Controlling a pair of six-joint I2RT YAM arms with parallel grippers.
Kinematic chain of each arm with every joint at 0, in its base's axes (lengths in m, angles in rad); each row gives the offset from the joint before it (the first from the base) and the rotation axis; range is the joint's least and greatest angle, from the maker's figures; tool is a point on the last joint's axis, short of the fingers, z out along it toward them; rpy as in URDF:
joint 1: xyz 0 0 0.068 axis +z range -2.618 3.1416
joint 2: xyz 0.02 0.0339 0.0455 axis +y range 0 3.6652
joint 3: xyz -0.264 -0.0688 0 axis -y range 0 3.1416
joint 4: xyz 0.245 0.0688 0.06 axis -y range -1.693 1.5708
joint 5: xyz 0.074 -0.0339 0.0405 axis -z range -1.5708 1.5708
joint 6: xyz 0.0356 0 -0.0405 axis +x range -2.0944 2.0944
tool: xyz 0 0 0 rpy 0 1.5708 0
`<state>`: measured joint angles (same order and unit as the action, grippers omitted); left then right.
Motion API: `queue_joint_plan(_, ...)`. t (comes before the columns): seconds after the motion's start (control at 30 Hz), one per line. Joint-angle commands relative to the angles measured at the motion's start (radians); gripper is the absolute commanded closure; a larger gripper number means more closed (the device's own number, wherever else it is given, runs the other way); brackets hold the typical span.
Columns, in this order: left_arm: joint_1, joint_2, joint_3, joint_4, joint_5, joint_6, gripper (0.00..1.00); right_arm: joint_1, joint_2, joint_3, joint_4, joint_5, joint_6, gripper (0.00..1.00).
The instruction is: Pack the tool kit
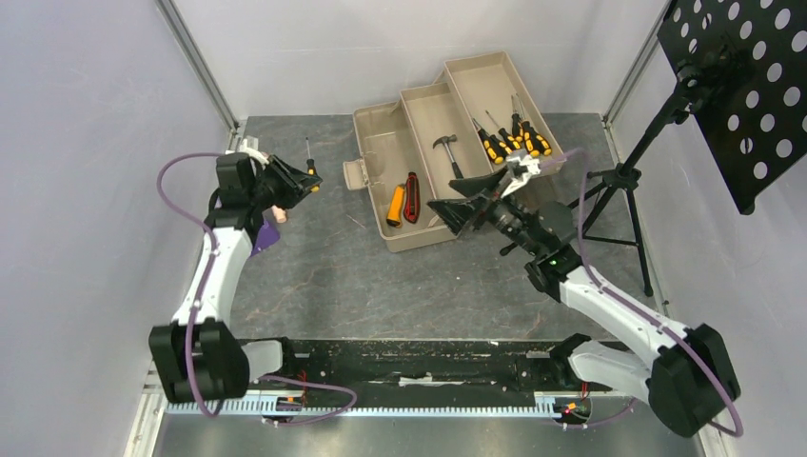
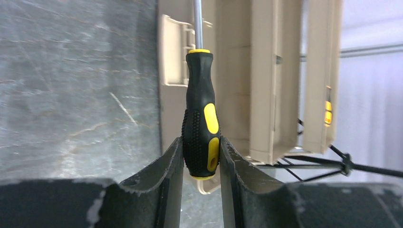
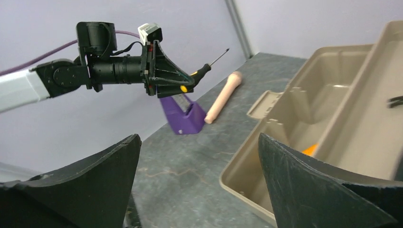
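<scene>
**Handling.** We judge the screwdriver (image 2: 201, 109) to be light and rigid. Its ribbed black-and-yellow handle should resist slipping, so the handle is the correct place to take hold; the bare steel shaft is thin and smooth. The hold sits at the butt end, leaving most of the tool projecting beyond the fingers. We therefore expect that it may pivot if the tip strikes a tray wall.

**Location.** The screwdriver is held in the air over the left part of the table, left of the open toolbox (image 1: 381, 143) and apart from it. The toolbox lies at the far centre with its trays folded out to the right. A utility knife (image 1: 411, 197) lies in the base, a hammer (image 1: 444, 148) in the middle tray and further screwdrivers (image 1: 514, 141) in the far-right tray.

**Pincers.** The left gripper (image 2: 201, 145) is clamped on the lower handle, both fingers pressing its sides. The right gripper (image 3: 198, 138) stands wide apart and holds nothing. It hovers near the toolbox's near right edge; we cannot tell whether it touches the box.
</scene>
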<state>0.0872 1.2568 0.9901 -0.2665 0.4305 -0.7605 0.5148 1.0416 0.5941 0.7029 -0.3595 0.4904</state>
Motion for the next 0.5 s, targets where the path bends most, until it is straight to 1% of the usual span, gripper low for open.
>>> queue_joint_plan(0.0,-0.010,-0.160,-0.084,0.193,0.146,-0.145,0.98,0.058,0.094,0.116,0.043,0.032,0.109,0.06)
queue_joint_plan(0.07,-0.020,-0.218,-0.133,0.240,0.180,-0.184,0.98,0.075,0.147,0.155,0.043,0.040,0.149,0.06)
queue_joint_plan(0.2,-0.073,-0.315,-0.221,0.326,0.244,-0.230,0.98,0.111,0.250,0.258,0.029,0.028,0.209,0.08)
queue_joint_plan(0.23,-0.112,-0.339,-0.239,0.342,0.244,-0.238,0.98,0.120,0.272,0.281,0.021,0.027,0.219,0.09)
queue_joint_plan(0.33,-0.177,-0.418,-0.282,0.363,0.218,-0.234,0.98,0.145,0.340,0.348,0.011,0.021,0.257,0.10)
queue_joint_plan(0.47,-0.222,-0.492,-0.306,0.386,0.202,-0.245,0.98,0.179,0.423,0.427,-0.022,-0.002,0.285,0.11)
